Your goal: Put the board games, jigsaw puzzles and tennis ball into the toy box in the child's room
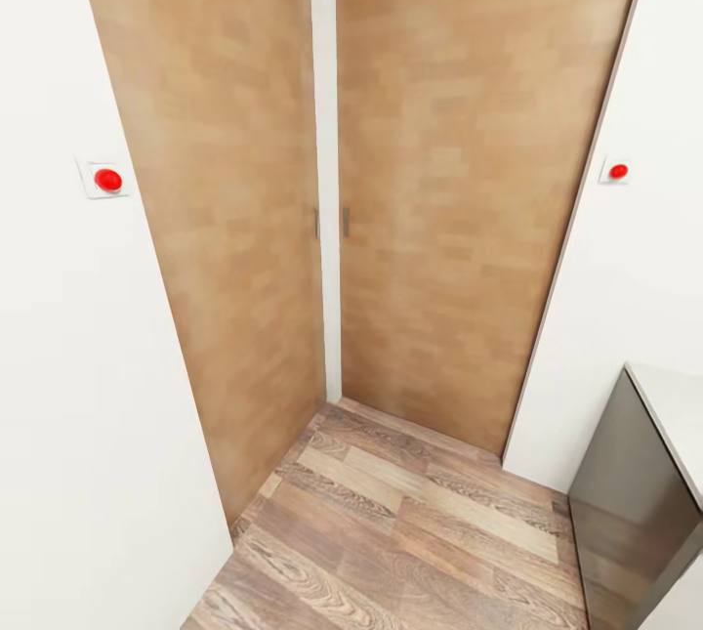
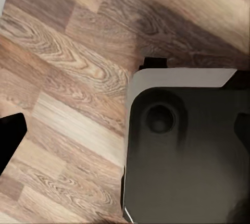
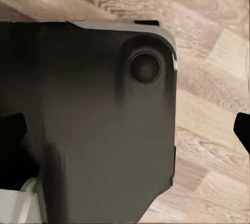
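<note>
wooden doors point(image 1: 293, 171) fill my head view: two tall brown panels meeting at a white post, white walls either side, each wall bearing a small red button point(image 1: 107, 180). plank floor point(image 1: 391, 532) runs below them, and a dark grey cabinet point(image 1: 635, 493) with a pale top stands at the right edge. both my arms hang low, wrists aimed down at my own dark base point(image 2: 187, 156) and the floor. i cannot tell how wide either set of jaws stands. no toys or toy box are before me.
</note>
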`<state>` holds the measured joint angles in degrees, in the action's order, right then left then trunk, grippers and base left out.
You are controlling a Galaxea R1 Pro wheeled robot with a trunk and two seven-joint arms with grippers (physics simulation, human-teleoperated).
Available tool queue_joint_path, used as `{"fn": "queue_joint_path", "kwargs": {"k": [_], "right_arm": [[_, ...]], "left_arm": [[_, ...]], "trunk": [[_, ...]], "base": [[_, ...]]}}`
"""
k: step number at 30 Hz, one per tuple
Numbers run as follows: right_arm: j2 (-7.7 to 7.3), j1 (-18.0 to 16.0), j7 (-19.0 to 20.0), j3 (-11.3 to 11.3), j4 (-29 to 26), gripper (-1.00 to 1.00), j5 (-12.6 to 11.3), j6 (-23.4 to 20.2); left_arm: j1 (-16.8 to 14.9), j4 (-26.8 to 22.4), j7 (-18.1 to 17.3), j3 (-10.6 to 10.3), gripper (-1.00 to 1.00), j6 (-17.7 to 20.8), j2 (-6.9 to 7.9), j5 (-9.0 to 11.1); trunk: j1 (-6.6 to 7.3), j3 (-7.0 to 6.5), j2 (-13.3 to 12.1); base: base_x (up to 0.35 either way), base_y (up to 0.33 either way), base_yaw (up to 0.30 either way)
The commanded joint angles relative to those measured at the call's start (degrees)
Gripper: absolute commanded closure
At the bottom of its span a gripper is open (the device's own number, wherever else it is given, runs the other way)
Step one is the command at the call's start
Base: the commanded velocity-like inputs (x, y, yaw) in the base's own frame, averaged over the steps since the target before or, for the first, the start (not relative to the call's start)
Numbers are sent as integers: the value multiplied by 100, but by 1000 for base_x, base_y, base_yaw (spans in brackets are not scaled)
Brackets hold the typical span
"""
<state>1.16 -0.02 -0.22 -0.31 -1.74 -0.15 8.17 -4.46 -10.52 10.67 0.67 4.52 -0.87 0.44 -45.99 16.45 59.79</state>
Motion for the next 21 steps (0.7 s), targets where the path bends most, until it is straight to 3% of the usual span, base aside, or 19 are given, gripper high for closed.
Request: {"fn": "queue_joint_path", "kwargs": {"k": [1, 5, 8, 13, 17, 21], "right_arm": [[6, -13, -3, -12, -122, -100, -24, 150], [19, -294, -43, -43, -686, -100, -229, -30], [8, -942, -187, -54, -1174, -100, -624, -1039], [28, -1877, -364, -58, -1418, -100, -861, -2227], [26, -2147, -394, -64, -1459, -100, -909, -2439], [-1, -2194, -370, -58, -1467, -100, -915, -2132]], "left_arm": [[-157, -18, 39, 10, -100, 136, -5, 12], [-748, -64, 64, 12, -100, 556, -26, 24], [-1379, -181, 53, 17, -100, 946, -48, 32], [-1931, -479, 17, 13, -100, 1069, -65, 34], [-2067, -618, 5, 2, -100, 878, -52, 18], [-2095, -606, -18, -55, -100, 393, -31, -11]], "trunk": [[22, -11, -37], [110, -83, -198], [176, -137, -318], [286, -227, -518], [374, -298, -679], [462, -370, -839]], "base": [[0, 0, 0], [0, 0, 0], [0, 0, 0], [0, 0, 0], [0, 0, 0], [0, 0, 0]]}}
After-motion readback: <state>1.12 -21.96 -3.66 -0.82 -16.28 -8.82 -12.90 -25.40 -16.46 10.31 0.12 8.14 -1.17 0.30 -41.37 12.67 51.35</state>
